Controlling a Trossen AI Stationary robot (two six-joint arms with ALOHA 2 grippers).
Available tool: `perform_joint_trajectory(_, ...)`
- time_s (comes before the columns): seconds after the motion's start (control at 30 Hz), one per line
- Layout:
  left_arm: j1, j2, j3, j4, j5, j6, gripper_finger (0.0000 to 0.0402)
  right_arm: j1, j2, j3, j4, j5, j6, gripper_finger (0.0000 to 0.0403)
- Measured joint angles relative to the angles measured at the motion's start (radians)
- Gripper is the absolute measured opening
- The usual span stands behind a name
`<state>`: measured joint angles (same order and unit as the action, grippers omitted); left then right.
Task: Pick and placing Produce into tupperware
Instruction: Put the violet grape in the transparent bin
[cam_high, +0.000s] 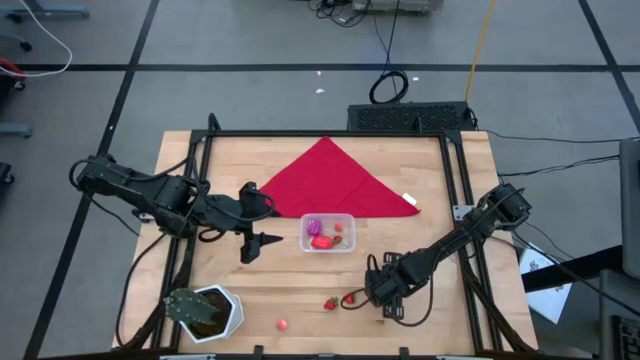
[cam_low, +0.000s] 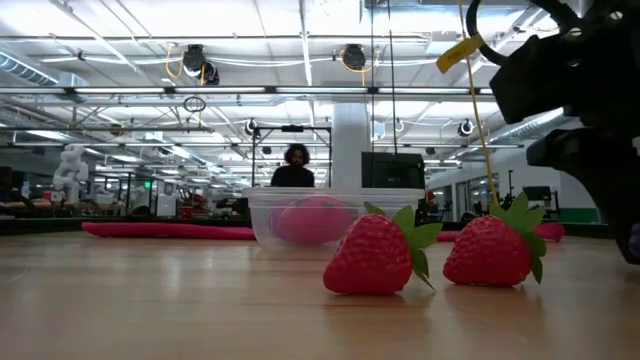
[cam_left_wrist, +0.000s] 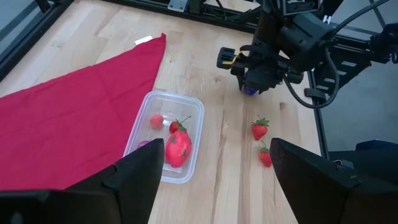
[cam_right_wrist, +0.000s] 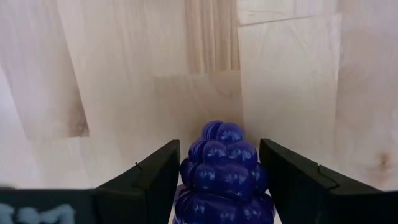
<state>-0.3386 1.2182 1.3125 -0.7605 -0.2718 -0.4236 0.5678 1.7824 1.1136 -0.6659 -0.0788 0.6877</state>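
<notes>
**Colleague:** Where is the tub now, and what is in it?

**Me:** I see the small clear rectangular plastic tub (cam_high: 329, 233) on the wooden table (cam_high: 420, 190), touching the front edge of the big red triangular cloth (cam_high: 335, 180). Inside the tub I count a large red toy strawberry (cam_left_wrist: 177, 149), a small red ball (cam_left_wrist: 156, 120) and a purple ball (cam_high: 316, 226) at the end nearer the left arm.

**Colleague:** And your right gripper?

**Me:** My right gripper (cam_high: 380, 300) is in front of the tub, toward the table's near edge and on the right side. In the right wrist view its two dark fingers (cam_right_wrist: 152, 180) pinch a dark purple toy grape bunch (cam_right_wrist: 221, 171) between them. The bunch sits above the bare wood; I cannot tell if it touches the table.

**Colleague:** What lies near it?

**Me:** Two small red toy strawberries with green leaves (cam_high: 339, 300) lie just beside that gripper, between it and the tub's front, close together on the wood. A tiny red ball (cam_high: 283, 324) lies farther from the tub, toward the green plant in a white hexagonal pot (cam_high: 205, 310).

**Colleague:** The left side?

**Me:** My left gripper (cam_high: 255, 245) hangs beside the tub on its left, apart from it, with its fingers (cam_left_wrist: 134, 177) spread and nothing between them.

**Colleague:** Anything behind?

**Me:** In the low view a person (cam_low: 295, 165) shows far behind the tub.
</notes>
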Motion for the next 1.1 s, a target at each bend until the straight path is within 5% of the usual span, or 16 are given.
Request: perform_joint_trajectory(1.1,0.000,0.000,0.000,-0.006,0.000,-0.003,0.0296,0.003,-0.101,0.001,-0.074,0.083,0.007,0.0210)
